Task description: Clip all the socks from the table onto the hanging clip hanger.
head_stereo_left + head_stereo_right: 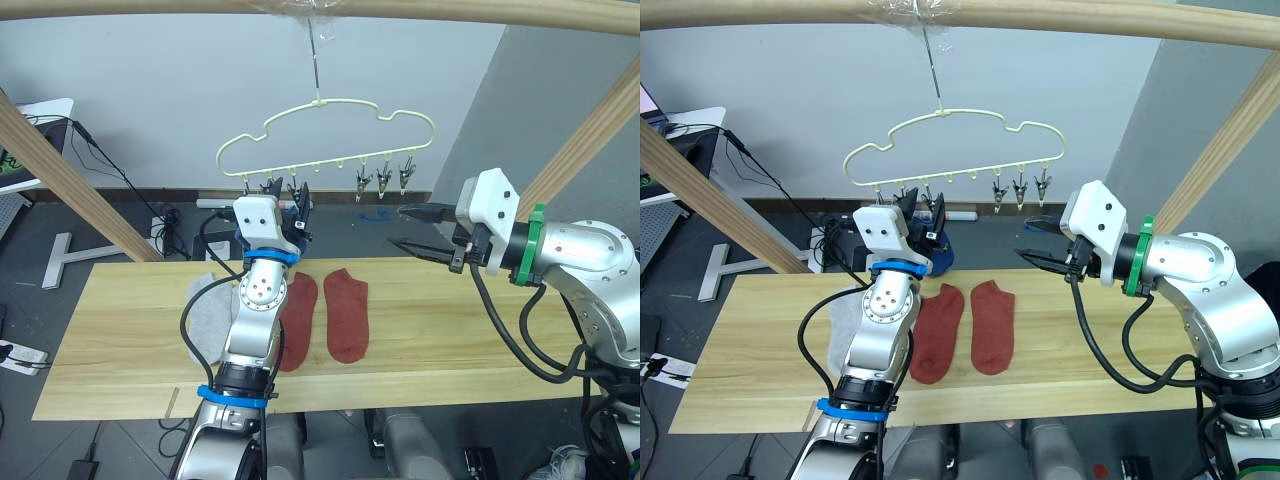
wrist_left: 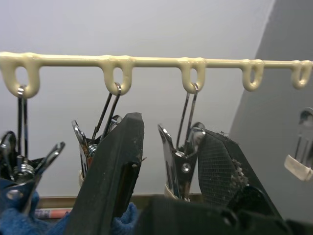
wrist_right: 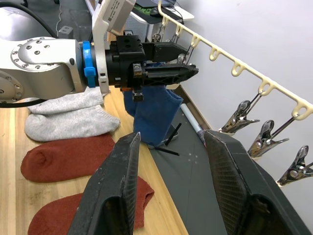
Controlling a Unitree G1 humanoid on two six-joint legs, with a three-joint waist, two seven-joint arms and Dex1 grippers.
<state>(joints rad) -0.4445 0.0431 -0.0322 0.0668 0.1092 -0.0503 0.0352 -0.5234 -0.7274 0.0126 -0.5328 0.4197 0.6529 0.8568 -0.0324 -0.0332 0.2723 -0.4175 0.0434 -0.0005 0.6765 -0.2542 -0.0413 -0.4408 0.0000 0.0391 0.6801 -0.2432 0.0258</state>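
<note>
The pale yellow clip hanger (image 2: 156, 61) hangs from the top pole. My left gripper (image 1: 293, 197) is raised at its left group of clips and stands open, its fingers either side of one metal clip (image 2: 178, 164). A blue sock (image 3: 151, 115) hangs just under that gripper, and more blue fabric (image 2: 14, 220) shows beside the neighbouring clips. On the table (image 1: 450, 320) lie two rust red socks (image 1: 297, 320) (image 1: 347, 315) side by side, with light grey socks (image 1: 212, 310) to their left, partly behind my left arm. My right gripper (image 1: 398, 228) hovers open and empty, below the right clips (image 1: 382, 180).
A round wooden pole frame surrounds the table: a top pole (image 1: 450, 10), a slanted left pole (image 1: 60, 170) and a slanted right pole (image 1: 590, 130). Cables and a white stand (image 1: 75, 250) lie on the floor behind the table.
</note>
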